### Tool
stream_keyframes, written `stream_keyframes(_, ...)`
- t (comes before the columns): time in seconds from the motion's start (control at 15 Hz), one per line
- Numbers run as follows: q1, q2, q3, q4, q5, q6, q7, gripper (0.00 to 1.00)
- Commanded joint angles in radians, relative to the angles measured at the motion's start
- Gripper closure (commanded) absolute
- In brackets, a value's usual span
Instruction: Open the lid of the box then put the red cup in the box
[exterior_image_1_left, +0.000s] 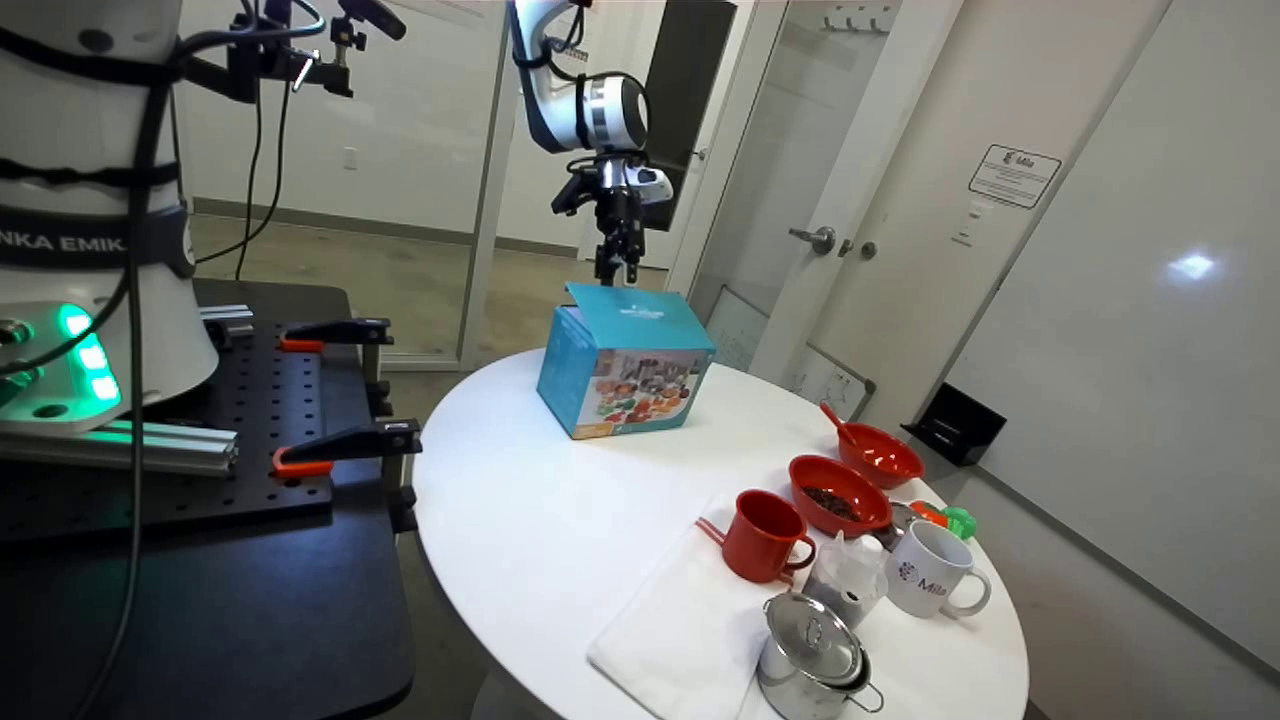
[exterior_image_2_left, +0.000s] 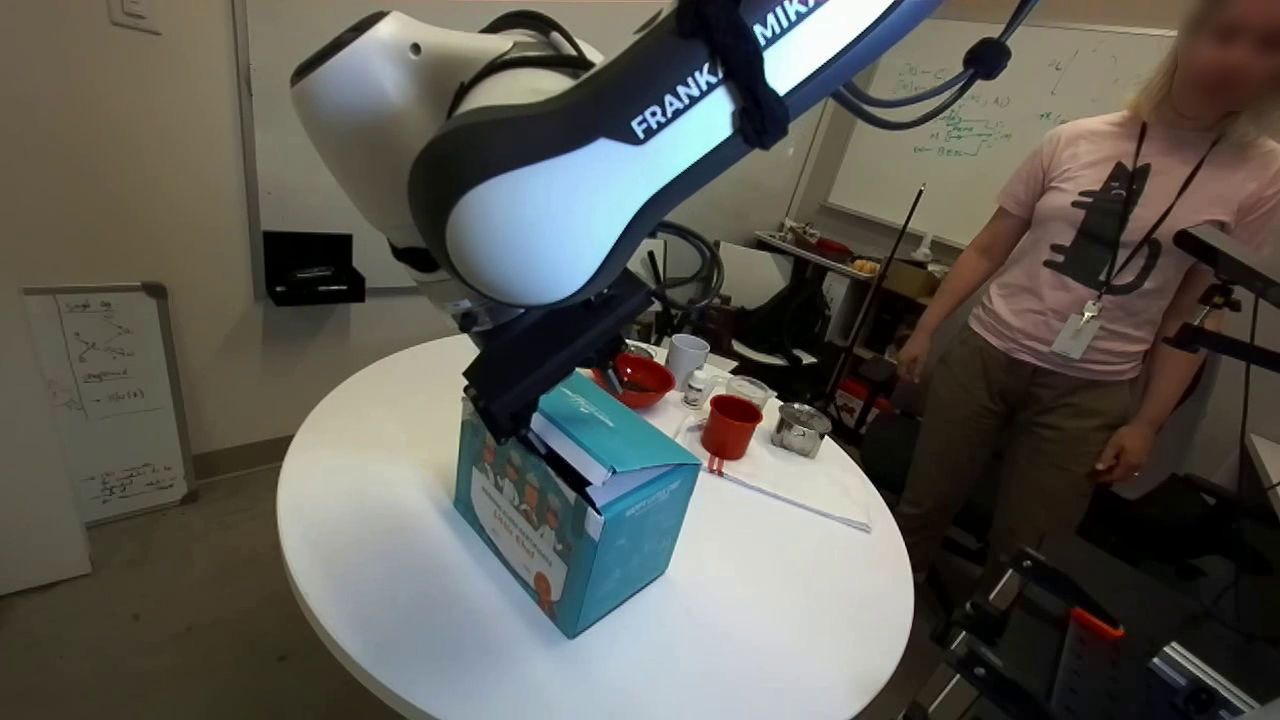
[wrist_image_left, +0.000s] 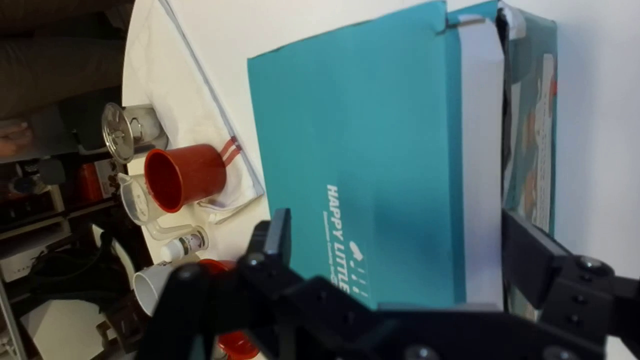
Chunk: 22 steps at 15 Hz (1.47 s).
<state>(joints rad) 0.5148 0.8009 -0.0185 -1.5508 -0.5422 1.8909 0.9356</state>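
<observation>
The teal box (exterior_image_1_left: 570, 370) stands on the white table; it also shows in an exterior view (exterior_image_2_left: 640, 540). Its lid (exterior_image_1_left: 640, 318) is slightly raised along one edge, with a white tuck flap showing above a dark gap (exterior_image_2_left: 560, 455). My gripper (exterior_image_1_left: 618, 270) is at that raised edge. In the wrist view the gripper (wrist_image_left: 397, 235) is wide open, one finger over the lid (wrist_image_left: 360, 110), the other beside the white flap at the gap. Whether that finger touches the flap I cannot tell. The red cup (wrist_image_left: 200, 170) stands upright on a white cloth, away from the gripper, in both exterior views (exterior_image_1_left: 755, 545) (exterior_image_2_left: 731, 430).
Around the red cup are a lidded metal pot (exterior_image_1_left: 810, 650), a clear jug (exterior_image_1_left: 850, 575), a white mug (exterior_image_1_left: 930, 570) and two red bowls (exterior_image_1_left: 840, 495) (exterior_image_1_left: 885, 460). The white cloth (exterior_image_1_left: 680, 610) lies near the table edge. A person (exterior_image_2_left: 1090, 250) stands beyond the table.
</observation>
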Motion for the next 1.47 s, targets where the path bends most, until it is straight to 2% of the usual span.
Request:
stream_keyframes(0.0, 0.013, -0.051, -0.015, -0.011, -0.037, -0.017, 0.04, 0.0)
stream_keyframes(0.6, -0.05, -0.175, -0.016, -0.095, -0.04, 0.008, 0.12, 0.0)
stream_keyframes(1.0, -0.151, -0.307, -0.016, -0.271, -0.005, 0.055, 0.21, 0.0)
stream_keyframes(1.4, -0.247, -0.443, -0.009, -0.458, 0.051, 0.159, 0.258, 0.0)
